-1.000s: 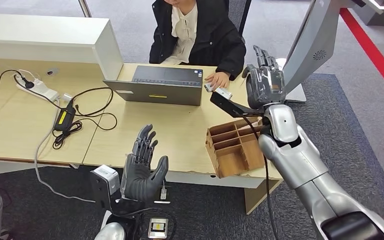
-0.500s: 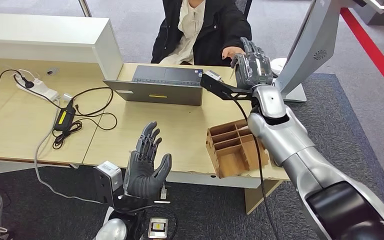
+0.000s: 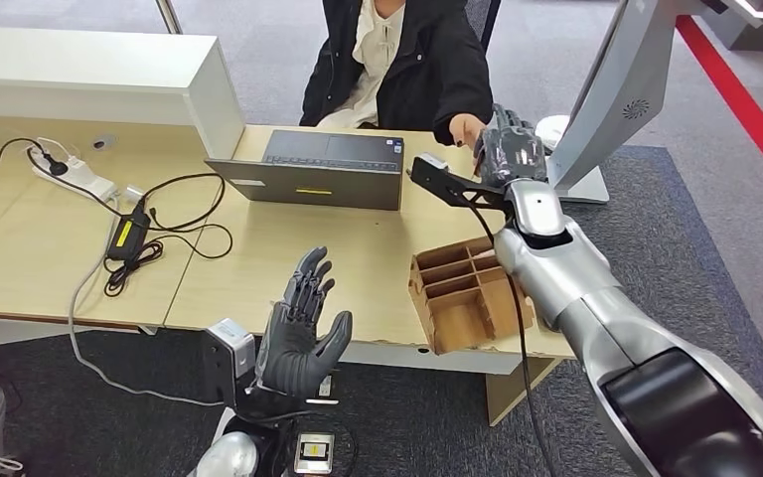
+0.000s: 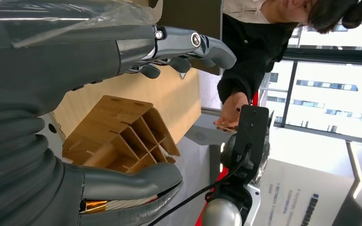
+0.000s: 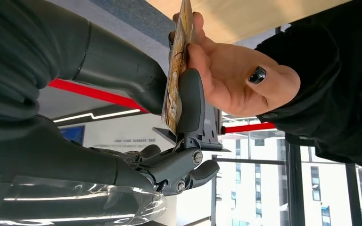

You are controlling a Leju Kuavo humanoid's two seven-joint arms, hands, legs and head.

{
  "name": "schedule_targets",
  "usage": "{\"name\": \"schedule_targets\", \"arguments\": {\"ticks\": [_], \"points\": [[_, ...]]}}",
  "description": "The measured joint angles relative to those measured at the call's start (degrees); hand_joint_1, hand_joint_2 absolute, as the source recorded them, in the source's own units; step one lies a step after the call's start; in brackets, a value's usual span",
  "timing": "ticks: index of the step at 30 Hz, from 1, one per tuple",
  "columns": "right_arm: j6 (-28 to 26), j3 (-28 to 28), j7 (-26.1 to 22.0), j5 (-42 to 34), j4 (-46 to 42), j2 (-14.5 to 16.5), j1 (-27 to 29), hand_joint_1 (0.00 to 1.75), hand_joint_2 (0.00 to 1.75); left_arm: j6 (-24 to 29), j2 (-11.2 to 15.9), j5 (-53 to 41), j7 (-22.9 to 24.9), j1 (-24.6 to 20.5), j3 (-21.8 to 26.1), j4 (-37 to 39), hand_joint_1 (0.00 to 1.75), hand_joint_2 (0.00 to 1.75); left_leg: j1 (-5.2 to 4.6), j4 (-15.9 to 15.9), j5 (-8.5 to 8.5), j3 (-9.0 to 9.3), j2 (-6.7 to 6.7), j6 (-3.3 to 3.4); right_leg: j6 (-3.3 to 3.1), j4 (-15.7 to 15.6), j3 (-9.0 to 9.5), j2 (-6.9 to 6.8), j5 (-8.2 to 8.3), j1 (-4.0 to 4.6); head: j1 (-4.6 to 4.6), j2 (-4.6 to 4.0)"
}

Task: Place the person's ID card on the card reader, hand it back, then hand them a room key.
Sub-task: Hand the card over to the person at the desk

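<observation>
A card with a gold pattern [image 5: 173,89] stands edge-on, pinched between the thumb and a finger of my right hand [image 3: 512,154]. The right arm reaches over the desk's far right corner toward the seated person. The person's hand [image 5: 231,80] grips the same card from the other side, thumb on its face. In the head view the person's hand [image 3: 465,127] meets my right hand, and the card is hidden there. My left hand [image 3: 298,328] hovers open, fingers spread, at the desk's near edge; its fingers [image 4: 188,44] hold nothing.
A wooden divided organiser [image 3: 467,293] lies tilted at the desk's near right corner. A grey laptop [image 3: 313,169] stands before the person. A power strip [image 3: 75,177] and black cables lie at the left. A white stand [image 3: 616,89] rises at the right.
My right hand has moved away from me toward the person. The person's hand has left the desk and taken hold of the card. My left hand has drifted slightly right.
</observation>
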Motion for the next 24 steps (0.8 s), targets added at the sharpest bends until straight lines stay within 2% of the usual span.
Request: {"name": "schedule_targets", "arguments": {"ticks": [1, 4, 5, 17, 24], "points": [[-0.17, 0.05, -0.14, -0.06, 0.59, 0.01, -0.02, 1.37, 1.75, 0.00, -0.04, 0.14, -0.08, -0.04, 0.00, 0.26, 0.00, 1.75, 0.00, 0.00, 0.00, 0.00, 0.00, 0.00, 0.00, 0.00, 0.00, 0.00, 0.00, 0.00, 0.01, 0.00], [-1.25, 0.20, -0.81, -0.13, 2.05, 0.02, -0.02, 0.06, 1.75, -0.05, -0.16, 0.59, -0.63, -0.12, -0.01, 1.11, 0.00, 1.75, 0.00, 0.00, 0.00, 0.00, 0.00, 0.00, 0.00, 0.00, -0.01, 0.00, 0.00, 0.00, 0.01, 0.00], [-1.83, 0.24, -1.09, -0.19, 2.43, 0.04, -0.01, 0.00, 1.75, -0.08, -0.24, 0.69, -0.83, -0.15, -0.01, 1.39, 0.00, 1.75, 0.00, 0.00, 0.00, 0.00, 0.00, 0.00, 0.00, 0.00, -0.01, 0.00, 0.00, 0.00, 0.01, 0.00], [-13.35, 0.26, -7.97, -6.86, 3.46, 0.99, 0.00, 0.00, 1.75, 1.80, -0.63, 0.53, -1.33, -0.53, 0.00, 3.33, 0.00, 1.75, 0.00, 0.00, 0.00, 0.00, 0.01, 0.00, 0.00, 0.02, -0.01, 0.00, 0.00, 0.00, 0.00, 0.00], [-18.16, -0.90, -13.54, -13.11, -0.42, 1.45, 0.75, 0.00, 1.75, 4.24, -0.63, -0.94, -0.37, -0.48, 0.01, 3.47, 0.00, 1.75, 0.00, 0.00, 0.01, 0.00, 0.01, 0.01, 0.00, 0.02, 0.00, 0.00, 0.01, 0.00, 0.00, 0.00]]}}
